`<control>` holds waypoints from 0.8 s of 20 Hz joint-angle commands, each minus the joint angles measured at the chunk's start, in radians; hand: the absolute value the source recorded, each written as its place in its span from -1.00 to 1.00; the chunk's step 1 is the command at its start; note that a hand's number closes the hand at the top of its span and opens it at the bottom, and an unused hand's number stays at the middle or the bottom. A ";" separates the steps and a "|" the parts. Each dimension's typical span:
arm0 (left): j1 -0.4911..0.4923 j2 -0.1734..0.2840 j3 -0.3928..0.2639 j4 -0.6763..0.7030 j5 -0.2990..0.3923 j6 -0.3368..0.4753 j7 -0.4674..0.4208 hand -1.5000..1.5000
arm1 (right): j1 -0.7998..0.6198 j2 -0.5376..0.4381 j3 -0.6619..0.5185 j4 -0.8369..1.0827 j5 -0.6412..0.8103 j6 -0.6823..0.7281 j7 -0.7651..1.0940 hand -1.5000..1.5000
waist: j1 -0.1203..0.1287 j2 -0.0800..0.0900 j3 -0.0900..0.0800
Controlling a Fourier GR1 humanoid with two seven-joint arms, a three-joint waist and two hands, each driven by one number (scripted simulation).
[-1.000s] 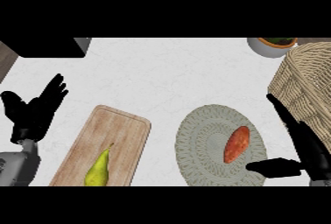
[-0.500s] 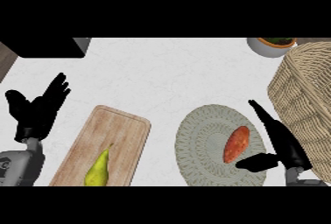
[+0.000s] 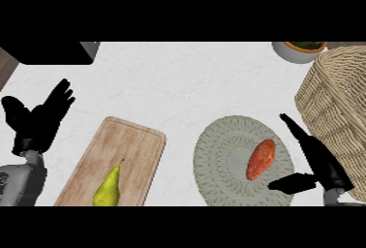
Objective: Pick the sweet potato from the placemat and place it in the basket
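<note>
An orange sweet potato (image 3: pixel 260 159) lies on the round grey woven placemat (image 3: pixel 221 169), right of its middle. My right hand (image 3: pixel 319 162) hovers just right of the potato, fingers straight and pointing up the view, thumb stretched out below the potato; it holds nothing. The wicker basket (image 3: pixel 337 106) stands at the right edge, behind that hand. My left hand (image 3: pixel 37 121) rests open at the left edge, fingers up.
A wooden cutting board (image 3: pixel 123 155) with a green pear (image 3: pixel 107 187) lies left of the placemat. A small pot with a plant (image 3: pixel 300 49) stands at the back right. A dark block (image 3: pixel 50 52) fills the back left corner.
My right hand has slid left from beside the basket toward the sweet potato. The left hand has barely moved.
</note>
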 commanded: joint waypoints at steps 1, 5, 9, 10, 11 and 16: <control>0.020 -0.009 0.032 0.020 0.000 -0.027 -0.035 0.00 | 0.054 0.014 -0.009 -0.001 -0.024 0.023 -0.073 -1.00 | 0.000 0.000 0.000; 0.045 -0.039 0.010 -0.024 -0.027 -0.018 -0.007 0.00 | 0.024 0.077 0.048 -0.008 0.040 -0.014 -0.049 -1.00 | 0.003 0.000 0.000; 0.084 -0.032 0.040 -0.054 -0.034 -0.037 -0.029 0.00 | 0.045 0.091 0.069 0.006 0.095 -0.026 -0.062 -1.00 | 0.003 0.000 0.000; 0.064 -0.068 0.017 -0.072 -0.069 -0.001 -0.003 0.00 | 0.071 0.043 0.013 -0.008 0.064 0.013 -0.109 -1.00 | 0.001 0.000 0.000; -0.022 -0.068 0.026 0.013 -0.066 0.004 -0.001 0.00 | 0.001 0.080 0.041 0.023 0.105 -0.008 -0.038 -1.00 | 0.000 0.000 0.000; 0.066 -0.083 0.028 -0.028 -0.072 -0.028 -0.059 0.00 | 0.003 0.107 0.051 0.125 0.171 -0.070 -0.085 -1.00 | 0.004 0.000 0.000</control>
